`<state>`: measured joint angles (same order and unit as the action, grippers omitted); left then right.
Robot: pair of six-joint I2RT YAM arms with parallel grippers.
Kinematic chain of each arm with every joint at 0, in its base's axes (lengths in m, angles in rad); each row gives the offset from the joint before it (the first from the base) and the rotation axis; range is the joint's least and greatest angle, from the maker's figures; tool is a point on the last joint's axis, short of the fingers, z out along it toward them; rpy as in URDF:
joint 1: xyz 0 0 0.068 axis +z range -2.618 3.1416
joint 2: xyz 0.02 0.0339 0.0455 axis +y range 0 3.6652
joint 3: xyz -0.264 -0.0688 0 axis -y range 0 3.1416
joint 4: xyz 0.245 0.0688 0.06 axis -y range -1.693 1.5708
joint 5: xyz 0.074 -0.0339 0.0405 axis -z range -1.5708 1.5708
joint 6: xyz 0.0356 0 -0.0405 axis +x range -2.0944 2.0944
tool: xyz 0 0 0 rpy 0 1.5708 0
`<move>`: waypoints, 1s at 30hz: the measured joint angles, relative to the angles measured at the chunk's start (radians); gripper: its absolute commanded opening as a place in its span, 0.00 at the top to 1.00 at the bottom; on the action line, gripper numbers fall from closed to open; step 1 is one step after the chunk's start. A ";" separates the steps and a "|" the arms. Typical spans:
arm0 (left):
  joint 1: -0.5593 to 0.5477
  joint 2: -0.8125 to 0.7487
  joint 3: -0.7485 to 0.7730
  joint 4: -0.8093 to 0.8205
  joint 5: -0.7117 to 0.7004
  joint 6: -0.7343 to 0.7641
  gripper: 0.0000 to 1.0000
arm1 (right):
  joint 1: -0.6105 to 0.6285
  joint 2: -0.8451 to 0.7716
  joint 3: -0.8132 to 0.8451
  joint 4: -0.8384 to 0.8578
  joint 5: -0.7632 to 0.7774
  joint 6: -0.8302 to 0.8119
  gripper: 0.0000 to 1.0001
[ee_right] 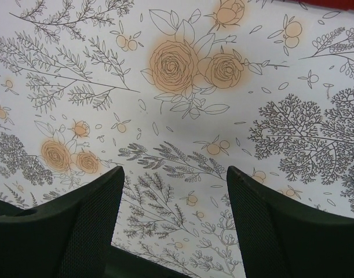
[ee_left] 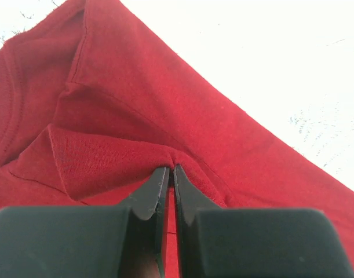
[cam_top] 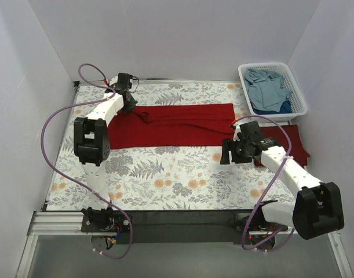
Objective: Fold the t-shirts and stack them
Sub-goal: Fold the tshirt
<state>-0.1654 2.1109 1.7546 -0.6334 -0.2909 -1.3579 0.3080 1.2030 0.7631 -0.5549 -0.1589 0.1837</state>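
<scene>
— What can't you make out?
— In my left wrist view cloth fills the picture, so I can't tell which part of the bright red t-shirt (ee_left: 136, 116) I've got. The left end effector (ee_left: 170, 174) is clamped on a raised fold at the shirt's left end. The rest lies in a long band across the desk (cam_top: 165, 174).
— And rightward?
— The right end effector (ee_right: 174, 179) hangs spread wide over bare floral desk, holding nothing, near the shirt's right end. My arm hides part of the maroon t-shirt (cam_top: 298, 142). Dusty blue t-shirts (cam_top: 268, 87) sit bunched in the white basket (cam_top: 298, 87).
</scene>
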 measured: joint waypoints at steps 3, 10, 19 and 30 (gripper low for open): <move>0.004 0.011 0.000 0.003 0.009 0.001 0.80 | 0.000 0.021 0.000 0.009 0.000 0.000 0.22; 0.007 0.018 0.019 0.010 0.022 0.019 0.42 | 0.000 0.076 0.040 0.011 0.010 0.000 0.22; 0.040 -0.120 -0.048 0.031 0.008 0.025 0.57 | -0.041 0.229 0.185 0.104 0.044 0.034 0.33; 0.109 -0.377 -0.554 0.120 0.000 0.011 0.71 | -0.135 0.484 0.256 0.260 0.031 0.075 0.50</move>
<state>-0.0566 1.7336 1.2003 -0.5133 -0.2905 -1.3464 0.1734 1.6871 1.0191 -0.2947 -0.1280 0.2588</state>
